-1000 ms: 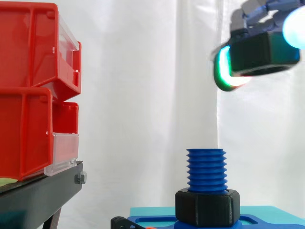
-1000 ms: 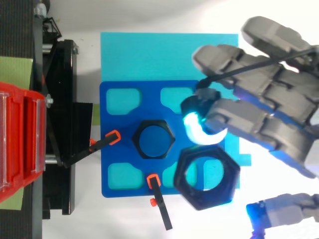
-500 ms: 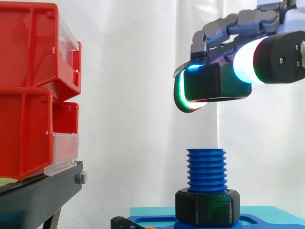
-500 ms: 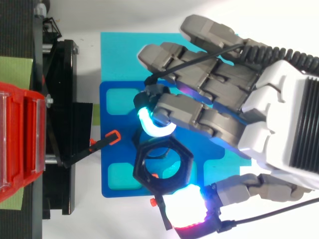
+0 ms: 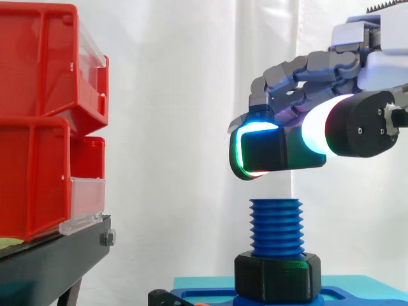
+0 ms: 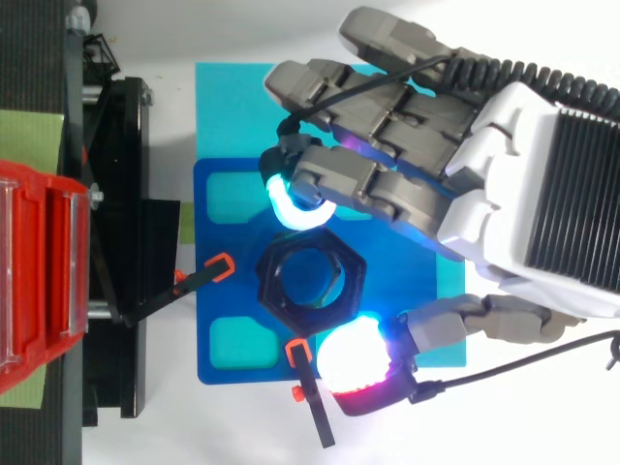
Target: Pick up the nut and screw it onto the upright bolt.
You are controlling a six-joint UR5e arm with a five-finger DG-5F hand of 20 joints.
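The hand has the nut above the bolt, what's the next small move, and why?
Probably lower straight down slightly: the black hexagonal nut, pinched in the hand, hangs above the blue threaded bolt with a gap, its hole seemingly centred over it from above.

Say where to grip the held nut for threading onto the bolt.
Take the nut by two opposite outer flats, from the side, as the hand does: its hexagon offers flat faces for the pads, leaving the bore free over the bolt.
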